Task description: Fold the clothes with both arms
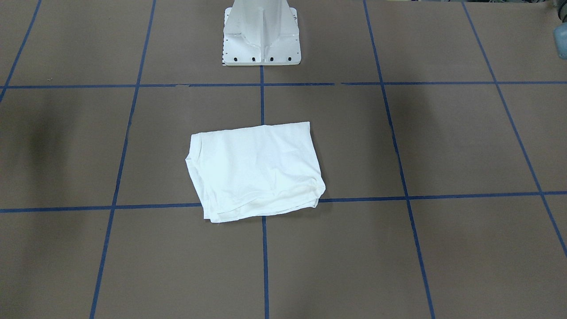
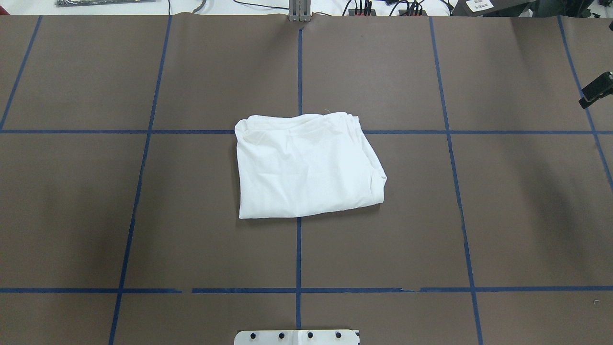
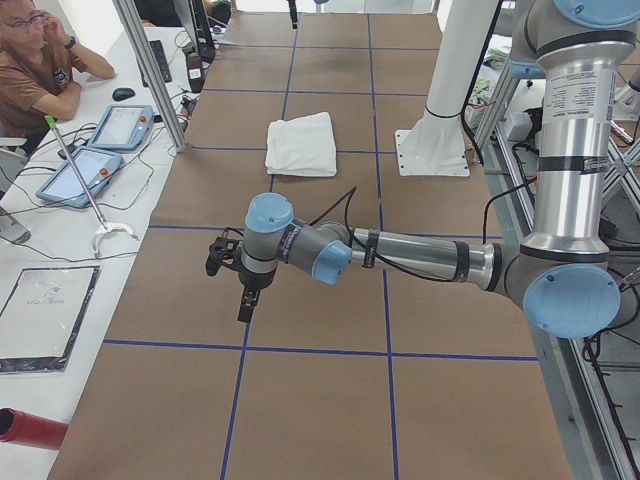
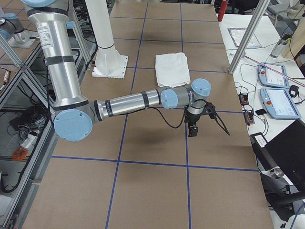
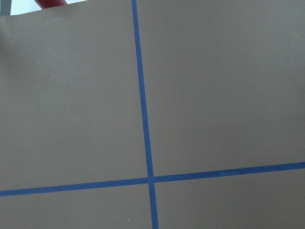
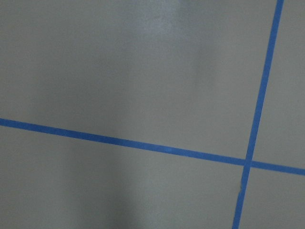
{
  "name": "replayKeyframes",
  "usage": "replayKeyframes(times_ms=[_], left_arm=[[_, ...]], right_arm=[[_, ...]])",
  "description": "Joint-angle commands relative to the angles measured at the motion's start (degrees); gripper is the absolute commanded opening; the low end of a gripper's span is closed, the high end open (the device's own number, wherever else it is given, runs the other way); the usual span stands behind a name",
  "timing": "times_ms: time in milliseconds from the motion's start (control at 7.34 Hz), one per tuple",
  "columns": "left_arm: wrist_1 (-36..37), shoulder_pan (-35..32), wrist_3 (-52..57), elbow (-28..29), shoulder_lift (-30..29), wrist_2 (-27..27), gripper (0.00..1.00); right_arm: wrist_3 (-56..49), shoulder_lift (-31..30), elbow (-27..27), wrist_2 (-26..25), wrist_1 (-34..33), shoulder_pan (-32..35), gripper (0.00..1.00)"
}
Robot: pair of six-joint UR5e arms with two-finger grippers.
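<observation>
T-shirt (image 2: 306, 165): folded packet, table (image 2: 96, 215) centre.
Left gripper (image 3: 243, 300), right gripper (image 4: 192, 130): jaw gap cannot be told.
Risk: unpinned layers may slip open.

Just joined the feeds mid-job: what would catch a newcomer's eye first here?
The white T-shirt stands out first, lying folded into a compact rectangle at the middle of the brown table, across the blue tape lines. Then the claws, both well away from it: the left claw hangs over bare table toward the robot's left end, the right claw over bare table toward its right end, neither touching the shirt.
</observation>
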Motion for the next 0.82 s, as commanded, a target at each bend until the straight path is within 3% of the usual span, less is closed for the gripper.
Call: replayKeyframes(times_ms=[0, 272, 408, 681], left_arm=[[5.8, -0.2, 2.7, -0.9, 2.4, -0.4, 1.00], [20.8, -1.9, 21.1, -3.5, 2.0, -0.3, 1.00], [24.9, -4.4, 21.9, -5.6, 1.8, -0.4, 1.00], [26.3, -4.8, 22.3, -4.2, 2.4, -7.4, 1.00]], right_arm=[[4.2, -2.2, 0.1, 5.5, 0.0, 3.3, 1.00], [4.3, -5.0, 0.9, 8.0, 0.3, 5.2, 1.00], [4.3, -5.4, 1.0, 7.8, 0.3, 6.5, 1.00], [3.3, -7.2, 1.7, 8.0, 0.4, 7.9, 1.00]])
